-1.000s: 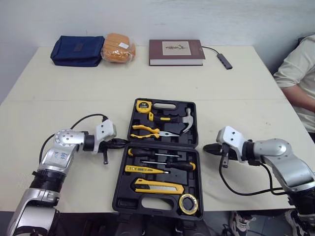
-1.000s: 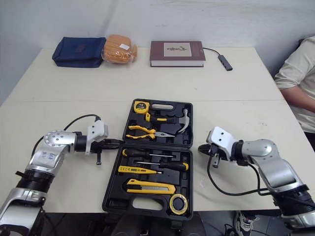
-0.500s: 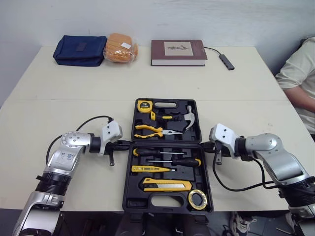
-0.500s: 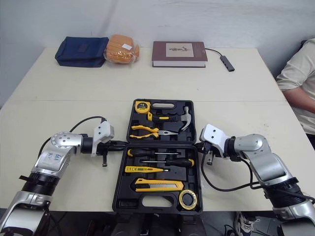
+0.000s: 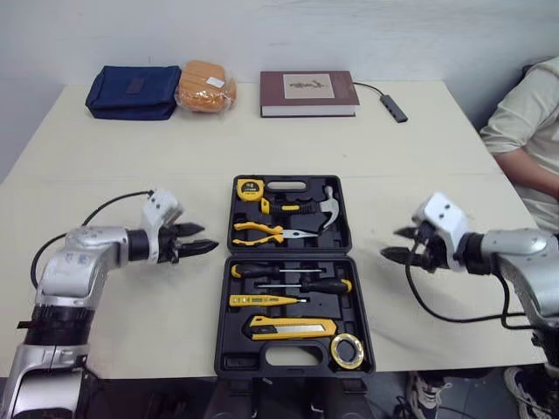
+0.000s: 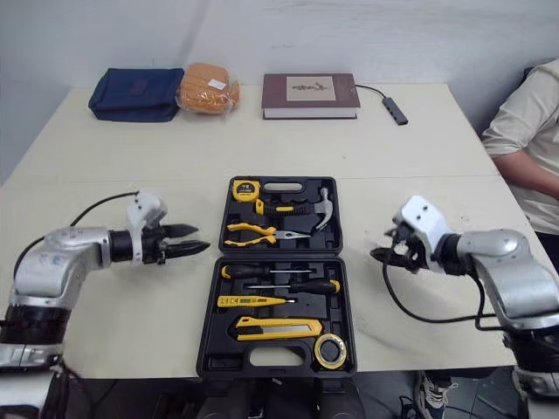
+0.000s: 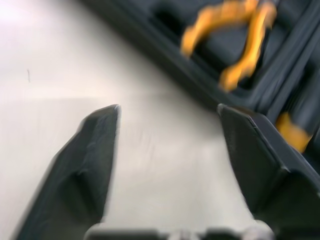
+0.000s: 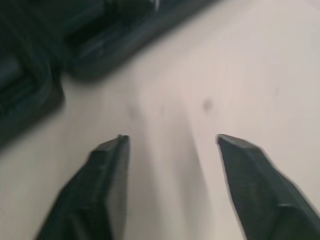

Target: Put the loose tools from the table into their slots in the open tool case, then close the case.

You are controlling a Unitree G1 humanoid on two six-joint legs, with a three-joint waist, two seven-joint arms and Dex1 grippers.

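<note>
At the middle of the table (image 5: 131,297), lying open and flat: black tool case (image 5: 292,255), lid half toward 12 o'clock, base half toward 6. Seated in the lid half: yellow tape measure (image 5: 253,188) at its 11 o'clock corner, hammer (image 5: 327,208) at 2 o'clock, yellow-handled pliers (image 5: 262,230) along the 6 o'clock side. Seated in the base half: two screwdrivers (image 5: 279,272), yellow tester pen (image 5: 262,301), yellow utility knife (image 5: 293,327), tape roll (image 5: 348,350) at the 5 o'clock corner. At 9 o'clock of the case, apart from its edge and aimed at it: left gripper (image 5: 208,238), jaws spread, holding nothing. At 3 o'clock, likewise apart and aimed inward: right gripper (image 5: 392,243), jaws also spread and empty. Along the left wrist: black fingers (image 7: 95,160) wide, bare tabletop between, then the case wall and blurred yellow plier handles. Along the right wrist: that arm's fingers (image 8: 105,190) parted over bare tabletop, dark case edge beyond, contents too blurred to tell. Added by the head views, along the far edge from 10 to 1 o'clock: blue pouch (image 5: 133,91), orange bundle (image 5: 206,85) touching it, brown book (image 5: 308,92), small dark adapter (image 5: 392,107) on a cable; at the table's 3 o'clock, a seated person's pale sleeve (image 5: 524,122).
</note>
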